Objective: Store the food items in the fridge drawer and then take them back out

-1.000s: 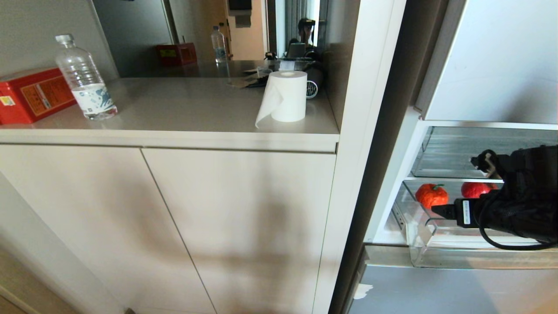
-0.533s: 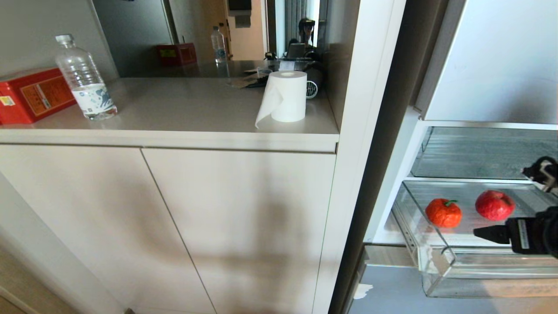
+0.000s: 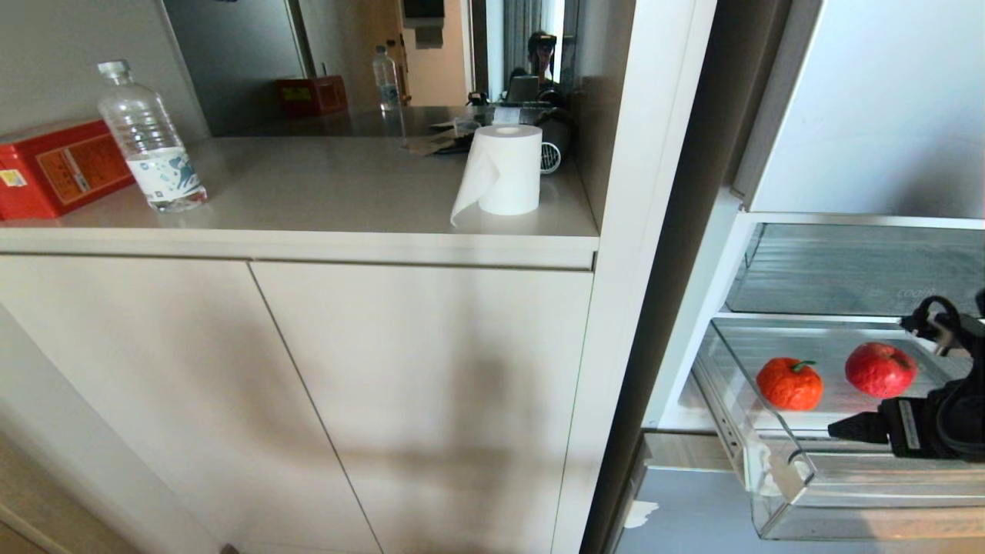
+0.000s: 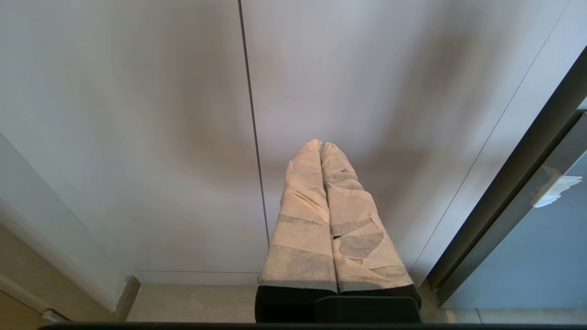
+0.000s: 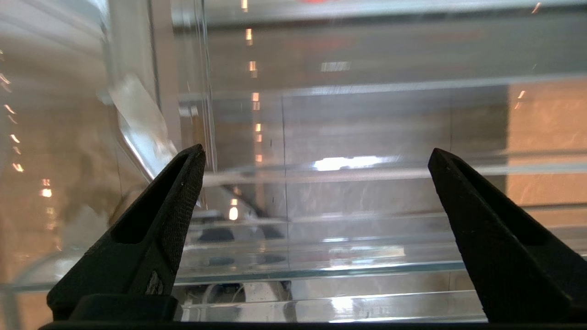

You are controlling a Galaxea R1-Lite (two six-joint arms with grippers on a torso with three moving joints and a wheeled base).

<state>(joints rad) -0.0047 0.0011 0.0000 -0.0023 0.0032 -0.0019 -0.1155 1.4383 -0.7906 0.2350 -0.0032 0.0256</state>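
Note:
The fridge drawer [image 3: 732,419], clear plastic with white tape [image 3: 772,469] at its front corner, stands pulled out of the fridge. On its ribbed floor lie a fuzzy orange-red fruit [image 3: 789,383] and, to its right, a glossy red apple [image 3: 880,368]. My right gripper [image 3: 846,428] hangs at the drawer's front, at the right edge of the head view. In the right wrist view the right gripper [image 5: 316,153] is open and empty, facing the clear front wall [image 5: 348,137]. My left gripper [image 4: 321,144] is shut and empty, parked before the cabinet doors.
A second clear bin [image 3: 846,269] sits on the shelf above the drawer. Left of the fridge is a counter [image 3: 323,192] with a paper roll [image 3: 504,169], a water bottle [image 3: 150,138] and a red box [image 3: 58,165]. A grey fridge front [image 3: 692,515] lies below the drawer.
The drawer has slid farther out, carrying both fruits with it. My right arm has drawn back to the right and down, uncovering the apple.

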